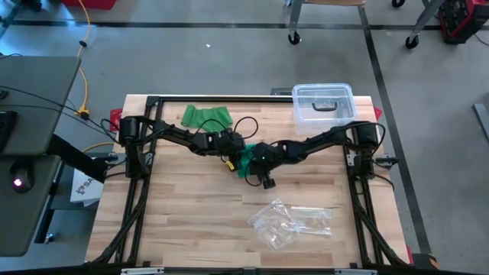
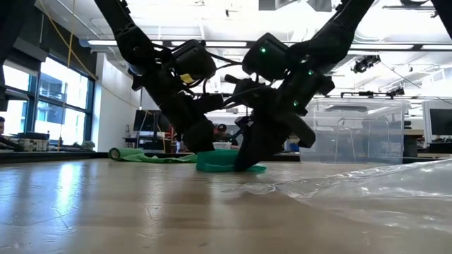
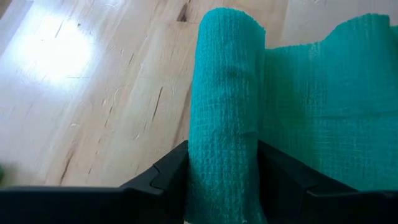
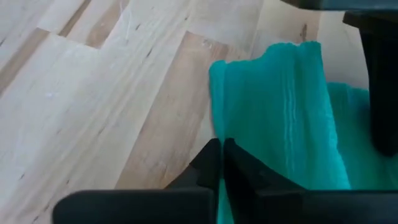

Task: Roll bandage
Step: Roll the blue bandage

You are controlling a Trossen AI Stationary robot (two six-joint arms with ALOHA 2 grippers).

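The teal bandage [image 3: 227, 112] lies near the middle of the wooden table [image 1: 191, 221], between the two arms' ends. One part of it is wound into a roll; the remainder spreads flat beside the roll as a loose sheet [image 3: 336, 106].

The left gripper [image 3: 222, 180] grasps the roll: one dark finger presses each side of it, and the roll stands between them, as the left wrist view shows. In the high view this gripper [image 1: 228, 145] sits just left of the bandage [image 1: 246, 162].

The right gripper [image 4: 222, 163] is clenched, its two fingers meeting with no gap. Their tips rest at the edge of the loose teal sheet [image 4: 280, 118]; whether any cloth is pinched between them cannot be told. In the high view this gripper [image 1: 260, 164] is over the bandage, just beside the left one.

In the low view both grippers come down to the table at the bandage [image 2: 222, 162].

Farther off on the table: a second, green bandage [image 1: 205, 115] lies near the far edge, a clear plastic box [image 1: 324, 103] with a lid stands at the far right corner, and crumpled clear plastic wrap [image 1: 290, 222] lies toward the near edge.
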